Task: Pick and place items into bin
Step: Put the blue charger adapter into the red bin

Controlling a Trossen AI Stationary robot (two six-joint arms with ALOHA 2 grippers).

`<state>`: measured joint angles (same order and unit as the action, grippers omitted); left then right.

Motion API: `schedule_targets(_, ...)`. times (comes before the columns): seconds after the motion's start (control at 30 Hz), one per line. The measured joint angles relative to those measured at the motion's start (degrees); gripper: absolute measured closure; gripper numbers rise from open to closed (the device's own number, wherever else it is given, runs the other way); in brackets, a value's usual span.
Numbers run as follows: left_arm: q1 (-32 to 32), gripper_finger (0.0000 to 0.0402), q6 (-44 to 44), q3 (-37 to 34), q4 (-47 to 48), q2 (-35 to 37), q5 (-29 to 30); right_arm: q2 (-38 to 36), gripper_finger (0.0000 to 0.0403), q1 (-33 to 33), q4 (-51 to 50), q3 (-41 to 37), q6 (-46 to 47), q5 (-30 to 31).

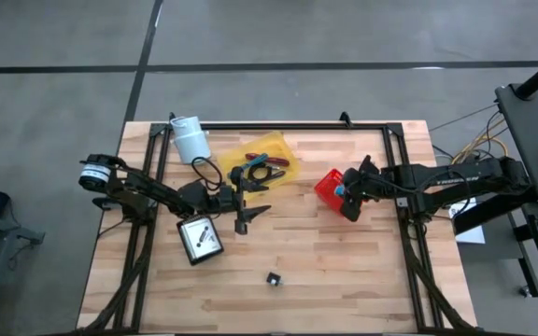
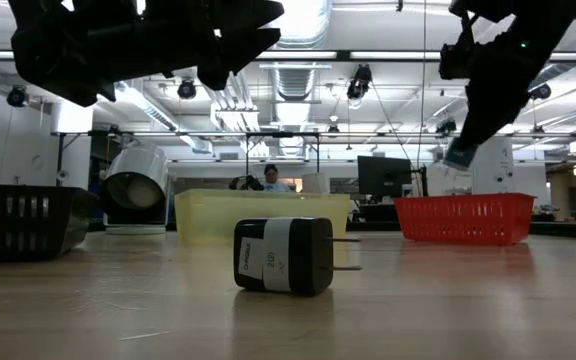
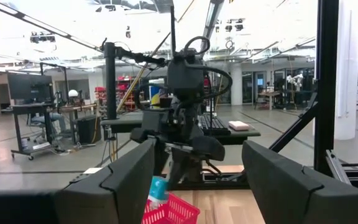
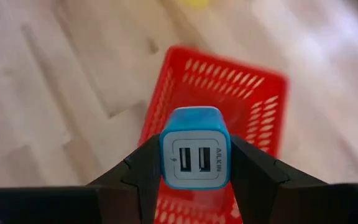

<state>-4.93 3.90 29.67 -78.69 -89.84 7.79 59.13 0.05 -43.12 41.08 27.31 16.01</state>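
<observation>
1. Overhead, the right gripper [image 1: 344, 190] hangs over the red basket [image 1: 330, 191] on the wooden bench [image 1: 344, 271].
2. Low: a black plug [image 2: 284, 256] lies on the bench; workshop behind.
3. Left gripper [image 3: 197, 180] gapes empty.
4. Right gripper pinches a blue USB charger [image 4: 194, 148].

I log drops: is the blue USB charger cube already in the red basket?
Not yet. The right gripper holds the blue USB charger cube above the red plastic basket.
</observation>
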Motion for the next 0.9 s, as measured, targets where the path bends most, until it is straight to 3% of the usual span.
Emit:
schedule_targets(0.37, 0.07, 0.0173, -0.02, -0.02, 0.0, 0.0, 0.0, 0.0, 0.0257, 0.04, -0.52, -2.15, 4.36, -11.1)
schedule_targets(0.7, 0.07, 0.0173, -0.11, -0.02, -0.01, 0.0, 0.0, 0.0, 0.0255, 0.04, -4.08, -2.59, 6.02, -12.02)
schedule_targets(0.9, 0.07, 0.0173, -0.17, -0.04, 0.0, 0.0, 0.0, 0.0, 0.0225, 0.04, -4.04, -2.47, 5.77, -12.0)
